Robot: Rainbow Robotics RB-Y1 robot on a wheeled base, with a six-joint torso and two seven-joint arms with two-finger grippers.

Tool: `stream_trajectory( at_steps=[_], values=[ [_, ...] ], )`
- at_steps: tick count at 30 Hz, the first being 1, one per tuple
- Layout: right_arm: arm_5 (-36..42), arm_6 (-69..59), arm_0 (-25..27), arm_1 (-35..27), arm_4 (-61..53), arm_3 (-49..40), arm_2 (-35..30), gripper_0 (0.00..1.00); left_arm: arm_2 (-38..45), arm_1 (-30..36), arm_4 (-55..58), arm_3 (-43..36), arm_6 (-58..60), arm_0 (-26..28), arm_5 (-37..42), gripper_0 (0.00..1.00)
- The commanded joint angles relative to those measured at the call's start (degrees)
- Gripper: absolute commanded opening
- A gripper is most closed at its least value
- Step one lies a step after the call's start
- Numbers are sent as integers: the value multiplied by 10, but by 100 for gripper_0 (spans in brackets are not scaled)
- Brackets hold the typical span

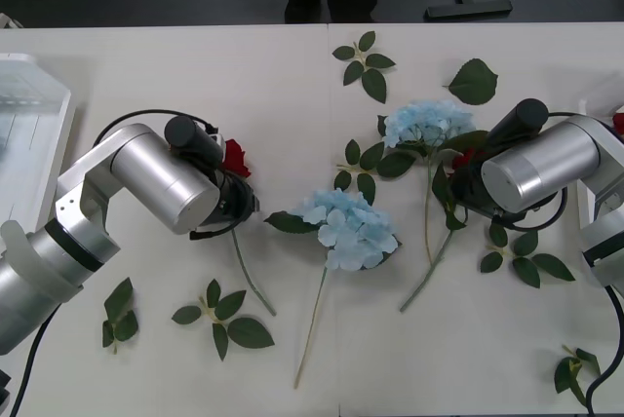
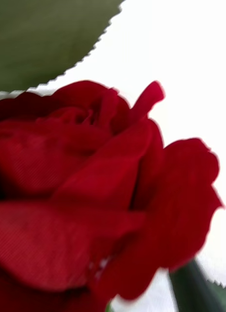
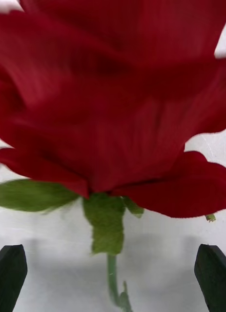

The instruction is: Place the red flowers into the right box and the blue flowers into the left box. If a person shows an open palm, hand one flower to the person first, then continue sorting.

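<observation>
A red flower (image 1: 235, 158) lies left of the table's middle, its stem running toward the front edge. My left gripper (image 3: 113, 280) is open right over it, the stem (image 3: 112, 273) showing between the black fingertips (image 3: 10, 278). A second red flower (image 1: 462, 158) lies under my right arm's wrist (image 1: 531, 169); its head (image 2: 93, 195) is very close in the right wrist view. Two blue flowers (image 1: 349, 228) (image 1: 427, 123) lie in the middle. The left box (image 1: 39, 115) is at the far left. The right box's rim (image 1: 584, 198) shows at the far right, with a bit of red (image 1: 618, 123) beside it.
Loose green leaf sprigs lie scattered: at the back middle (image 1: 363, 61), back right (image 1: 473, 81), front left (image 1: 224, 318) (image 1: 119, 312), beside the right arm (image 1: 522, 261) and at the front right corner (image 1: 575, 370). The table's far edge runs along the top.
</observation>
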Motion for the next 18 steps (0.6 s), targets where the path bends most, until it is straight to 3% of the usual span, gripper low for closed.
stream_trajectory(
  at_steps=[1, 3, 4, 5, 6, 7, 8, 10, 11, 18],
  values=[
    [-7, 19, 4, 11, 13, 4, 4, 29, -7, -11, 32, 7, -24, -27, -20, 100],
    [-7, 19, 4, 10, 13, 4, 5, 19, -7, -11, 40, 8, -24, -26, -20, 100],
    [-7, 19, 4, 11, 13, 4, 5, 5, -7, -11, 42, 8, -24, -26, -20, 100],
    [-7, 18, 4, 10, 12, 4, 5, 0, -7, -11, 43, 8, -24, -27, -20, 97],
    [-7, 17, 4, 10, 12, 4, 4, 0, -7, -11, 46, 8, -24, -27, -20, 71],
    [-7, 17, 4, 11, 12, 5, 4, 0, -7, -11, 47, 8, -24, -27, -20, 58],
    [-7, 16, 4, 10, 12, 4, 4, 0, -7, -11, 48, 8, -24, -26, -20, 37],
    [-7, 16, 4, 10, 11, 4, 1, 0, -7, -11, 48, 8, -24, -26, -20, 5],
    [-7, 17, 4, 10, 9, 4, -1, 0, -7, -11, 48, 8, -23, -26, -20, 0],
    [15, 32, -17, 0, -10, 4, -32, 0, -7, -10, 45, 8, -24, -26, -24, 0]
  ],
)
